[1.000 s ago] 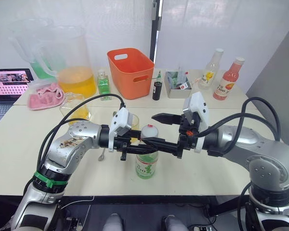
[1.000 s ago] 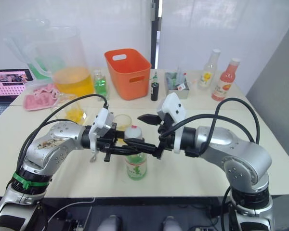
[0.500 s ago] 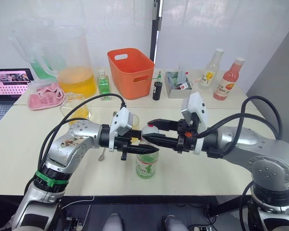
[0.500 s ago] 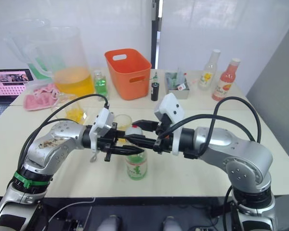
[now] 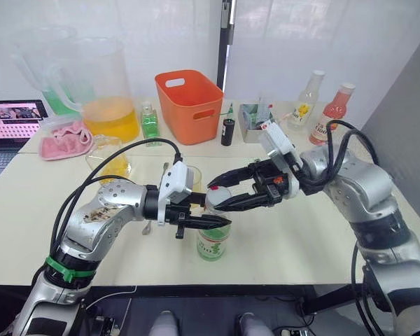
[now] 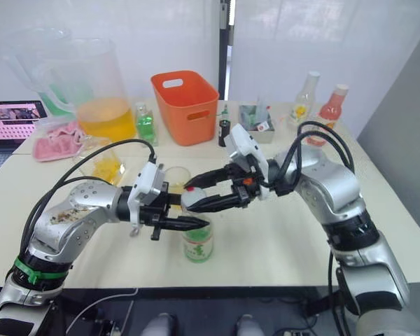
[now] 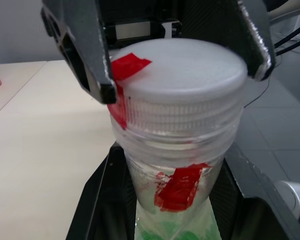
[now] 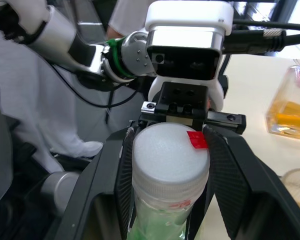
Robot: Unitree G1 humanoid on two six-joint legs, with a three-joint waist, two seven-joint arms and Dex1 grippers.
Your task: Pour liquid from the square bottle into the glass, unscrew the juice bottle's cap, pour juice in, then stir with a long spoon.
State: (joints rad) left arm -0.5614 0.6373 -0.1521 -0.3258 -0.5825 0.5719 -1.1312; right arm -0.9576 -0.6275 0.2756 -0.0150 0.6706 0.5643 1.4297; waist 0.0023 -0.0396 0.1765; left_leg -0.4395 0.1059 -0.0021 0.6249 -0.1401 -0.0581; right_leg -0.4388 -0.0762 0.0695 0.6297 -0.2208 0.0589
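Right now I'm seeing the juice bottle [image 5: 213, 238] standing upright near the front edge of the table [image 5: 301, 238], between my two arms. My left gripper [image 5: 211, 211] is clamping the bottle's neck just under the cap [image 5: 219, 195], one finger on each side; the left wrist view shows the patch of red tape on the neck sitting between those fingers. My right gripper [image 5: 220, 195] is reaching in from the opposite side, its two fingers closing around the cap [image 8: 171, 152], pressing against its ribbed sides. The cap is still sitting on the bottle. The glass [image 5: 190, 179] is standing just behind the left gripper, holding some yellow-orange liquid. The square bottle [image 5: 108, 155] is resting farther back on the left, near the big pitcher [image 5: 101, 87].
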